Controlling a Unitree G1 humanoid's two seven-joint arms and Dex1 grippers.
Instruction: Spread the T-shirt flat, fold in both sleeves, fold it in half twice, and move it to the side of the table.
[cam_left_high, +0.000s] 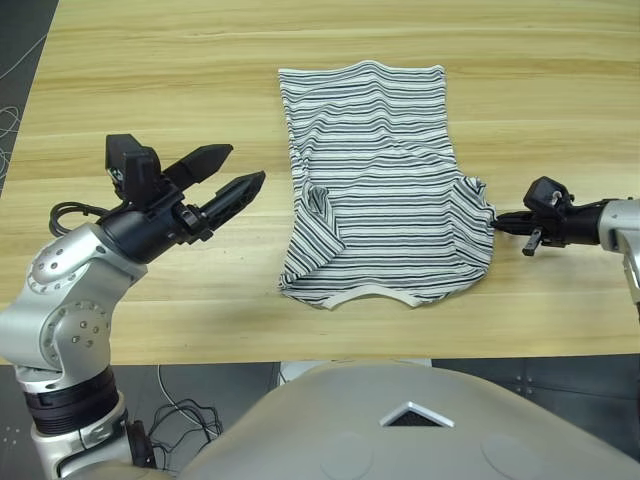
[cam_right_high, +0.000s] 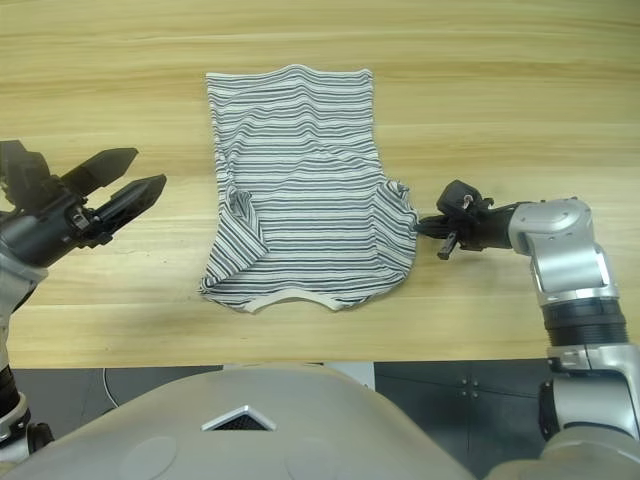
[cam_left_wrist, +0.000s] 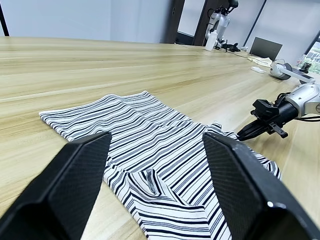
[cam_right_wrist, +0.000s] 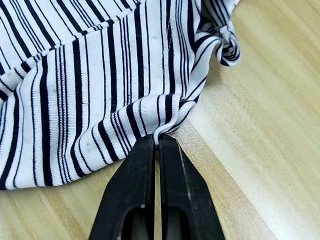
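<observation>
1. The right pincer (cam_left_high: 497, 222) is clamped narrow on a pinch of striped cloth at the T-shirt's (cam_left_high: 380, 170) right edge. The right wrist view shows the two black tips pressed together with the hem caught between them, low against the wood.
2. From this pincer the T-shirt lies at 9 o'clock, in the middle of the surface (cam_left_high: 150, 60). Its long axis runs 12 to 6, with the white neckband at the 6 o'clock end, nearest the robot.
3. The gripped spot sits on the lower half of that edge, where the cloth bunches in a small ruffle. The garment's 9 o'clock side shows a fold turned inward already.
4. Judged from this, the coming move is a carry across the long axis, toward 9 o'clock, to lay the right side over the body.
5. The left pincer (cam_left_high: 245, 164) hangs wide open above bare wood, near the garment's 9 o'clock edge but apart from it and holding nothing. The right arm is plainly the nearer one for this fold.
</observation>
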